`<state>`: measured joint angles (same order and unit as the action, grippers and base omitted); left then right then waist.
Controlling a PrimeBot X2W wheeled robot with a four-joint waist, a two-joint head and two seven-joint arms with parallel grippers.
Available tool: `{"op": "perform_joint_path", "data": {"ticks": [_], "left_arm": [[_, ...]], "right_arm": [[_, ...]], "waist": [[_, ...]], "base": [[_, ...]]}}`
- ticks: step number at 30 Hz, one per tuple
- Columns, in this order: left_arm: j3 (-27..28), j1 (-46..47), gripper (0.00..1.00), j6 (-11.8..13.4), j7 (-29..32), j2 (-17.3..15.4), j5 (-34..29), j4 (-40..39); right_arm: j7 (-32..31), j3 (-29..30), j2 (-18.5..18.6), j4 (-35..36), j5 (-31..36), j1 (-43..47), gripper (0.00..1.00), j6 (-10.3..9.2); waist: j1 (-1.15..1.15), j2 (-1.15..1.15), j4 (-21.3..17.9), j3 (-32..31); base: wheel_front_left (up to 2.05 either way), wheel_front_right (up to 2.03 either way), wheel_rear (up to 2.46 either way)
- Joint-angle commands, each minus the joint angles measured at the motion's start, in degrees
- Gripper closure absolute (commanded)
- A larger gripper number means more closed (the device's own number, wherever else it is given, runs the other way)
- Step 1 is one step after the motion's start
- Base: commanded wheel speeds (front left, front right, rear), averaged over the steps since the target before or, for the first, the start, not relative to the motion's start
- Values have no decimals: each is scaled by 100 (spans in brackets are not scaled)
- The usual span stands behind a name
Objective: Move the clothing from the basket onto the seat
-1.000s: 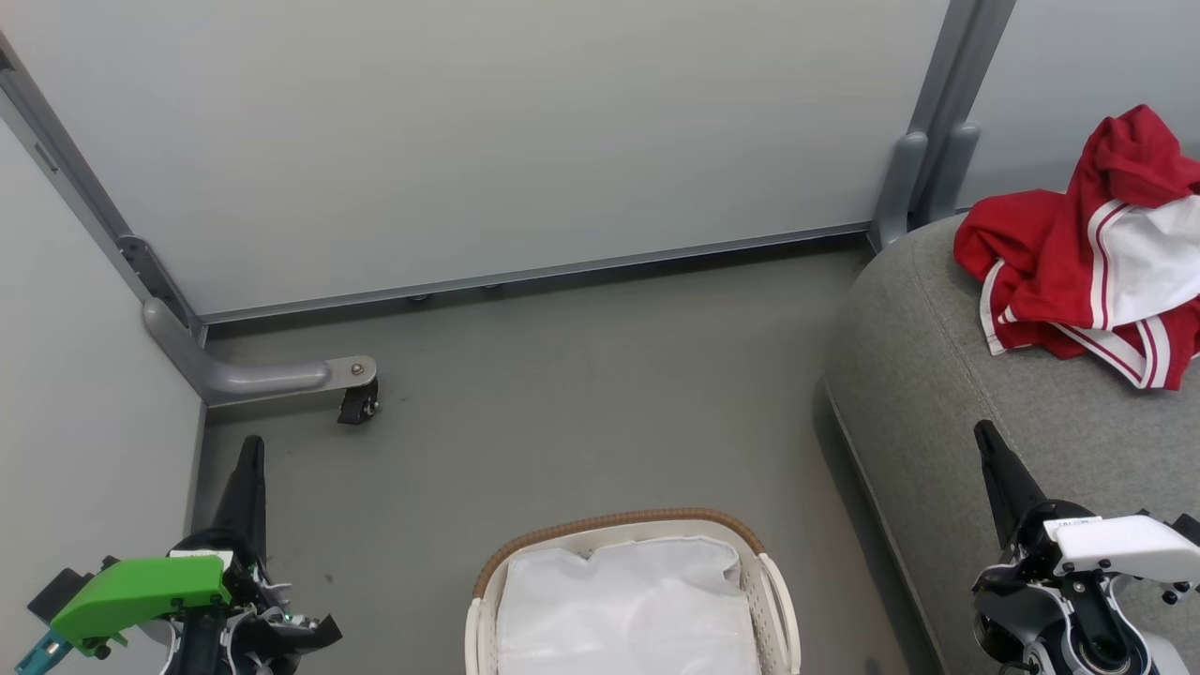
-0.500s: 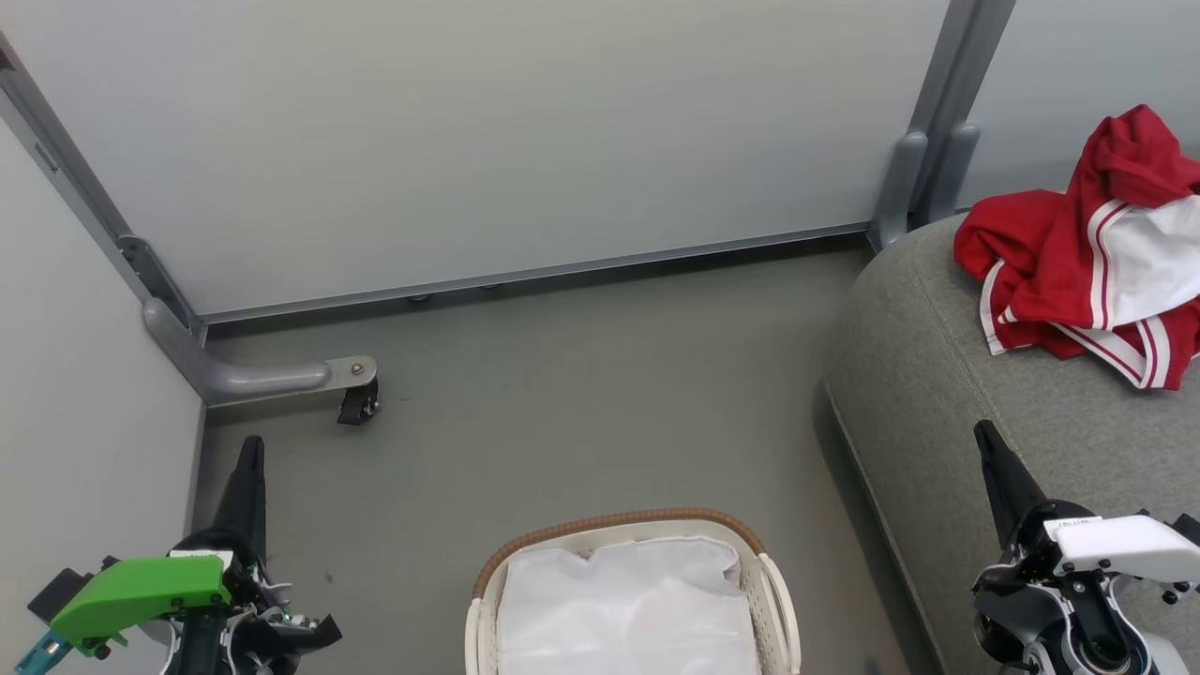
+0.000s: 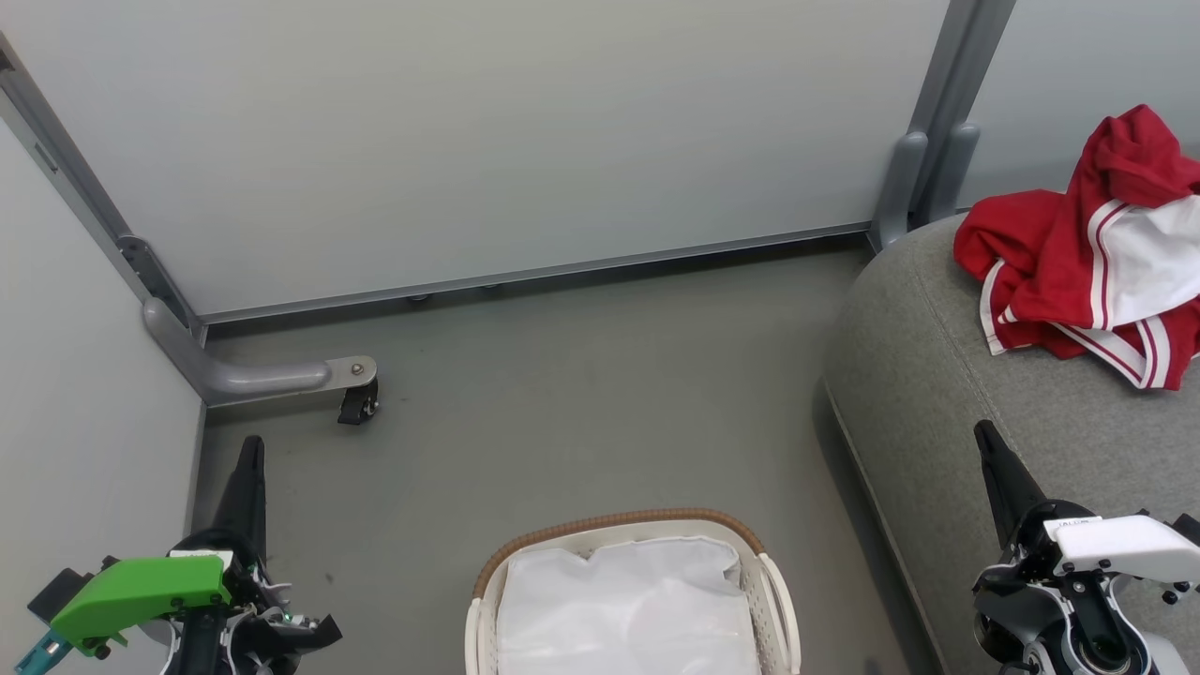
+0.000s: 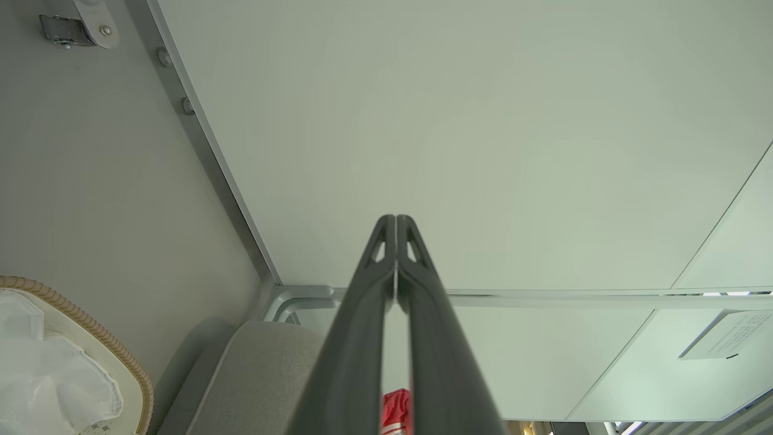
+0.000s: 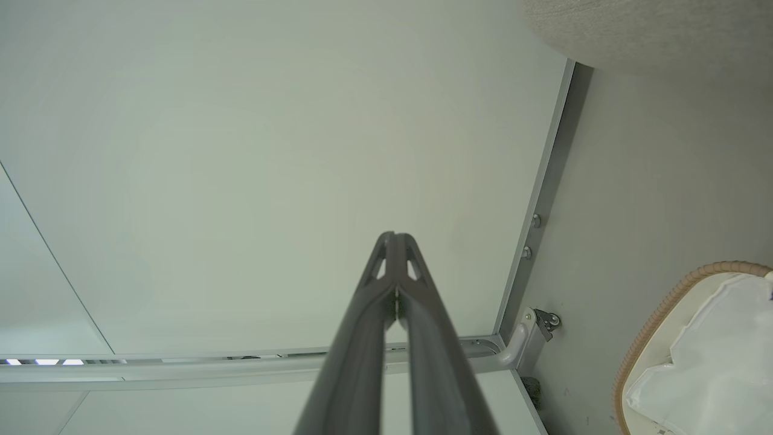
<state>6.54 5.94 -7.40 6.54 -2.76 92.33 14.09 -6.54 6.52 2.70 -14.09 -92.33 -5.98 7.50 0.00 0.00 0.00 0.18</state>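
Red clothing (image 3: 1078,253): one crumpled heap, red with white trim and a white panel, lying on the far end of the seat; whether it is one garment or two cannot be told.
Seat (image 3: 937,422): grey fabric with a rounded corner, to the right of the basket; it carries the heap.
Basket (image 3: 619,523): white with a brown woven rim, on the floor (image 3: 562,394) between the arms; inside is the white liner (image 3: 628,600) and no red (the near part is cut off by the frame edge).
Left jaws: closed tip to tip, holding nothing, low at the left above the floor, well apart from the basket.
Right jaws: closed tip to tip, holding nothing, over the seat's near edge, well apart from the heap.
Done: clothing out of the basket and on the seat, by the look of it.
Left: likely nothing; at most a check of the basket's hidden near part.
Stage: judged complete, arms at rest.
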Motion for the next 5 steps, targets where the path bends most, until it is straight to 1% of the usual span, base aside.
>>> {"op": "perform_joint_path", "data": {"ticks": [1, 5], "left_arm": [[13, 63, 100, -26, 18, -21, 18, -13], [13, 63, 100, -26, 18, -21, 18, -13]], "right_arm": [[-20, 8, 34, 21, -18, -45, 100, -2], [-20, 8, 34, 21, -18, -45, 100, -2]], "waist": [[0, 0, 0, 0], [0, 0, 0, 0]], "base": [[0, 0, 0], [0, 0, 0]]}}
